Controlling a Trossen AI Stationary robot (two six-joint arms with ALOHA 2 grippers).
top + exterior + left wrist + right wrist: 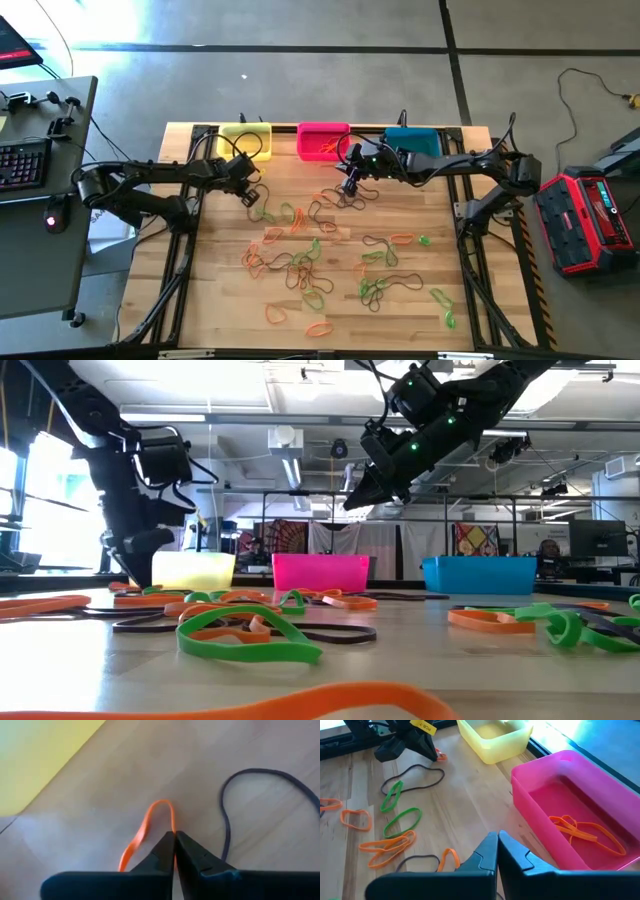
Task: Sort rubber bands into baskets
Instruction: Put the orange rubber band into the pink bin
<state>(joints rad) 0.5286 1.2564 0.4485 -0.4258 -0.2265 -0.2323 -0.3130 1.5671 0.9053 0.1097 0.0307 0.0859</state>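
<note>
Many green, orange and dark rubber bands (pixel 305 262) lie loose on the wooden table. At its far edge stand the yellow basket (pixel 245 138), the pink basket (pixel 322 140) and the teal basket (pixel 412 140). Orange bands (pixel 582 832) lie in the pink basket. My left gripper (pixel 174 836) is down at the table just in front of the yellow basket (pixel 40 755), shut on an orange rubber band (pixel 145 827). My right gripper (pixel 497 837) hangs shut and empty above the table in front of the pink basket (pixel 560 780). My left gripper pinches one strand of the orange band's loop (pixel 173 826) between its two fingertips. The fingers come steeply from above. The rest of the loop (pixel 131 851) lies slack on the wood beside the fingers.
A dark band (pixel 227 815) lies right beside the held orange one. Green and orange bands (pixel 395 827) lie between the two grippers. A desk with a keyboard (pixel 25 165) stands left of the table, and a red device (pixel 590 220) sits on the floor to the right.
</note>
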